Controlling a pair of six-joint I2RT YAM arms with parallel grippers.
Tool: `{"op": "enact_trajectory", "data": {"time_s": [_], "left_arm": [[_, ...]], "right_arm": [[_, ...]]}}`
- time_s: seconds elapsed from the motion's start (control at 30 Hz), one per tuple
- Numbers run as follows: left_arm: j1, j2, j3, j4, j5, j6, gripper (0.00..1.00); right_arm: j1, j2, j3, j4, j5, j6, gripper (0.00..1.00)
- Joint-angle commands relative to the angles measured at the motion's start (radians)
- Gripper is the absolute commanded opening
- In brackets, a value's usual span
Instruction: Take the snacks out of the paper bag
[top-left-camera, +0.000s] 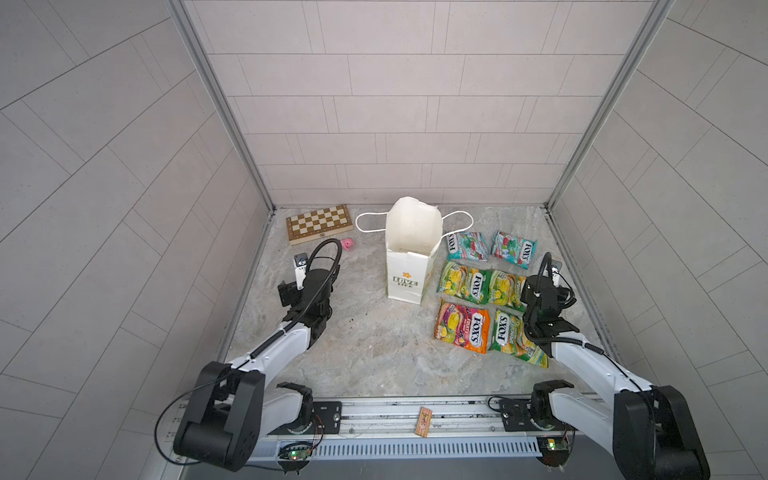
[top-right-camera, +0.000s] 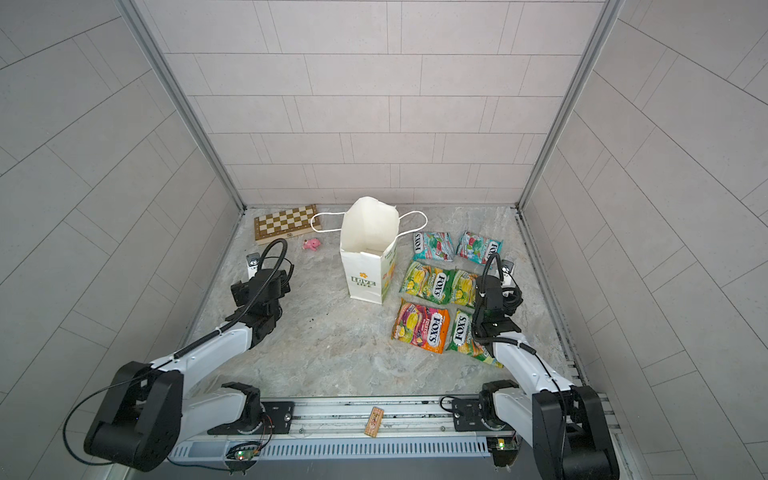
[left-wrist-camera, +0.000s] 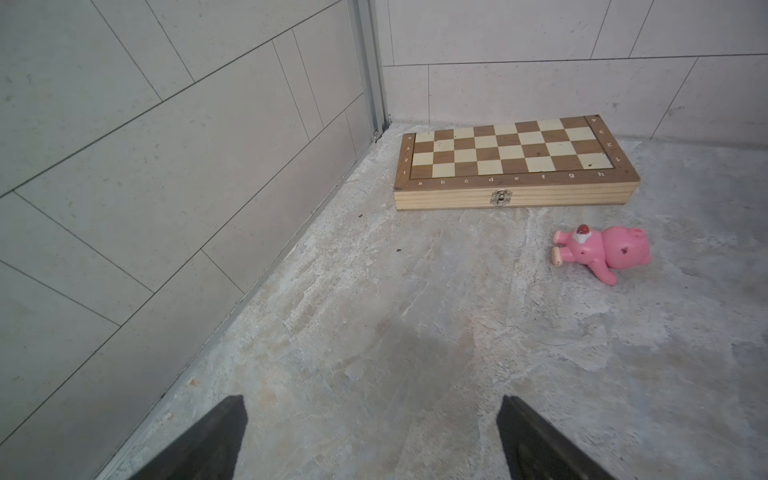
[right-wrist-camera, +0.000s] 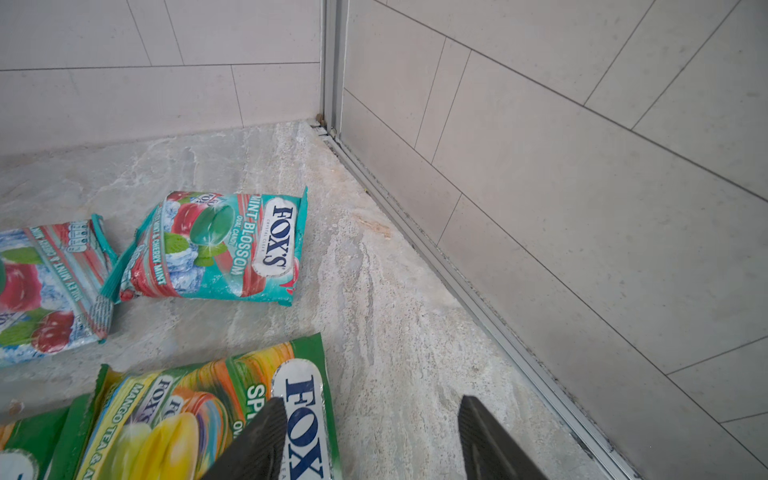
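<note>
Standing upright, the white paper bag (top-left-camera: 409, 266) gapes open, with six flat glossy snacks (top-left-camera: 463, 284) in a two-by-three grid just beside it on the mottled stone table (top-left-camera: 365, 353): two teal, three green-yellow, one orange-red. The left gripper (left-wrist-camera: 370, 415) and right gripper (right-wrist-camera: 374, 415) both hold their jaws apart, empty, the right over the edge of a green packet (right-wrist-camera: 166, 415). One wooden chessboard (left-wrist-camera: 515, 162) and one pink plastic toy (left-wrist-camera: 602, 253) lie near the left gripper.

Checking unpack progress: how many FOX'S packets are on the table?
6, right of the paper bag: two teal packets at back, two green-yellow packets mid-row, orange-red packet and third green-yellow packet in front. Bag bottom unseen.
</note>
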Motion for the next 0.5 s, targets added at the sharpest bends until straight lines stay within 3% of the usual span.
{"op": "enact_trajectory", "data": {"time_s": [0.0,0.3,0.47], "left_arm": [[0.004,0.065,-0.021,0.222,-0.038,0.122,1.00],[0.020,0.219,-0.083,0.528,0.044,0.209,1.00],[0.081,0.291,-0.138,0.694,0.211,0.171,1.00]], "right_arm": [[-0.011,0.050,-0.015,0.128,0.024,-0.033,0.67],[-0.017,0.196,-0.020,0.296,-0.123,-0.073,0.67],[-0.017,0.275,-0.032,0.428,-0.244,-0.127,0.68]]}}
